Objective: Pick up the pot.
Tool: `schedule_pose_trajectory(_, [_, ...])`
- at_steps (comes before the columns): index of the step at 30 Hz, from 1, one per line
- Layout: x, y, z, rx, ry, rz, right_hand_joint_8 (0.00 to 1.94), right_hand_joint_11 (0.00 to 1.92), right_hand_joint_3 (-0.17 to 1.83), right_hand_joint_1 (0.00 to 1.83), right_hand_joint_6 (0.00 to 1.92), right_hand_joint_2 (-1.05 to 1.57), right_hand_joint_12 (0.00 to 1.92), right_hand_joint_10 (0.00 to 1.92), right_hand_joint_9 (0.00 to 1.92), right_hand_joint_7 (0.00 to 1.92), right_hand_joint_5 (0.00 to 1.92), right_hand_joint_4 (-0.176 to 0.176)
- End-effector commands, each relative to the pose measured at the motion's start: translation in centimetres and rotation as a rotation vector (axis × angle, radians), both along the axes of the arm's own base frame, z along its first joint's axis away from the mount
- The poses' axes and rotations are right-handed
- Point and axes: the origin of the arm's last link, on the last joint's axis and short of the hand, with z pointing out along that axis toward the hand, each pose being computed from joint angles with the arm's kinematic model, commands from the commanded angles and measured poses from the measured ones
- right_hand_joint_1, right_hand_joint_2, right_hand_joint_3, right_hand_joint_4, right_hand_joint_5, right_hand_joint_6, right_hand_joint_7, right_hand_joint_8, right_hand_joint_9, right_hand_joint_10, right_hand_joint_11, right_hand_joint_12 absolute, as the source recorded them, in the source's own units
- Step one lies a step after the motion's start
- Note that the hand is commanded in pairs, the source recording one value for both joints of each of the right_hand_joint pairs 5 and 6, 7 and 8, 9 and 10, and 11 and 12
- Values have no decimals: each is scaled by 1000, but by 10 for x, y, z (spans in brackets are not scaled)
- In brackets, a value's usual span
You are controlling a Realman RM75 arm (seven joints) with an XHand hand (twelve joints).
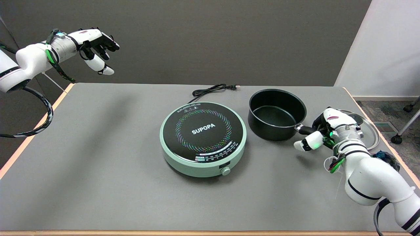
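The black pot (277,114) is empty and upright, just right of the cooker on the table's right side. Whether its base touches the table I cannot tell. Its short black handle (304,129) points right and runs into my right hand (323,132), which is open around it, not gripping it. The white thumb (304,144) sticks out to the left, below the handle. The far end of the handle is hidden inside the hand.
A mint-green induction cooker (202,137) with a black top sits mid-table, its black cord (213,89) lying behind it. A metal lid (369,131) lies behind my right hand near the table's right edge. The idle left hand (95,46) hangs at upper left.
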Motion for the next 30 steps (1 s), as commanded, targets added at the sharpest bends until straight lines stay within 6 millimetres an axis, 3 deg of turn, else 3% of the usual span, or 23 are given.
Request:
schedule_pose_trajectory(1, [-8,-2,2,-5,-98,-26,958,958,1137,1026,958,-404,958,958,958,958,958,176])
schedule_pose_trajectory(11, [-14,1,-3,-3,-132,-78,722,722,1111,1063,722,-387,722,722,722,722,722,176])
schedule_pose_trajectory(19, [-9,5,-9,-11,-121,-85,709,709,1073,1065,709,-364,709,709,709,709,709,176])
schedule_pose_trajectory(25, [8,1,-11,3,-87,-60,701,701,1013,1076,701,-330,701,701,701,701,701,176])
schedule_pose_trajectory(30, [15,-4,-12,16,-79,-48,789,789,979,1088,789,-334,789,789,789,789,789,176])
